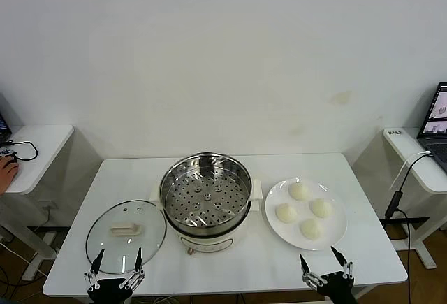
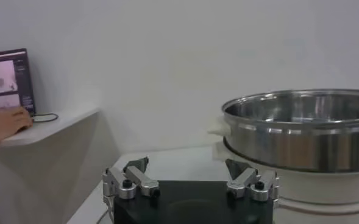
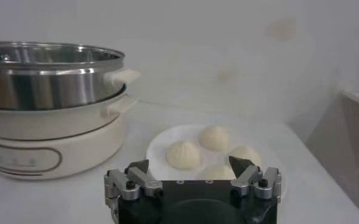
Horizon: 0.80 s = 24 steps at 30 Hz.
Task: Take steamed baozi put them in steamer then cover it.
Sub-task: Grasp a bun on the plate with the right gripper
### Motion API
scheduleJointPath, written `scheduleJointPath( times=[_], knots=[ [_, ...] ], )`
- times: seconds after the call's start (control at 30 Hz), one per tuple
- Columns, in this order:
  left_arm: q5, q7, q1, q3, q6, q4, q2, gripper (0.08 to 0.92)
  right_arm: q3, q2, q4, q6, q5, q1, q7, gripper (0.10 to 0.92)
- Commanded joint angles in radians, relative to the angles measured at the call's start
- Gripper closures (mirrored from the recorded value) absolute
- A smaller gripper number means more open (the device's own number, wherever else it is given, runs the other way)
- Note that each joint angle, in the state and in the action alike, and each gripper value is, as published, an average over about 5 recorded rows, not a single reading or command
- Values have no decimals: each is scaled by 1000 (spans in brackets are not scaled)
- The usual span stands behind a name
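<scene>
White worktop (image 1: 230, 265) in front of a plain white wall. At centre, steamer (image 1: 205, 196): shiny steel pot, perforated tray visible inside, no buns in it, uncovered, seated on a cream-white base with side handles.

To the right of the steamer, just beside it, white plate (image 1: 332, 237) carrying 4 steamed baozi (image 1: 299, 191), all round and cream-white, grouped near the plate's middle, none touching the steamer. In the right wrist view, 3 of the buns clearly seen on the plate, the 4th mostly hidden behind the gripper body.

To the left of the steamer, glass lid (image 1: 126, 236) lying flat on the worktop with its white handle upward, rim close to the steamer's base.

Left gripper (image 1: 116, 258) raised at the near edge of the worktop, just in front of the glass lid, jaws spread wide, nothing between them. Right gripper (image 1: 323, 260) raised at the near edge too, just in front of the plate, jaws likewise spread wide and empty.

Off to the sides, smaller white tables; a laptop (image 1: 436, 115) on the right one, a person's hand (image 1: 7, 171) resting on the left one.
</scene>
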Motion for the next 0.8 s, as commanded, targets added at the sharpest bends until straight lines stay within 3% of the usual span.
scheduleJointPath(
  times=[0.03,0.13,0.3,0.43,0.63,0.8],
  knots=[
    [-4,41,-5,0,44,-36,11,177,44,-29,-7,-18,-79,80,7,203],
    [-4,58,-26,-4,43,-45,14,177,81,-87,-26,-66,-145,168,9,203],
    [24,159,-60,-13,50,-53,16,177,134,-264,-109,-153,-278,341,-37,203],
    [33,180,-85,-13,55,-48,15,177,130,-412,-212,-164,-394,464,-107,203],
    [32,187,-97,-1,67,-48,6,177,26,-634,-404,-156,-544,713,-331,203],
    [41,183,-101,-4,66,-39,-3,177,-251,-794,-583,-120,-567,1066,-562,203]
  ],
)
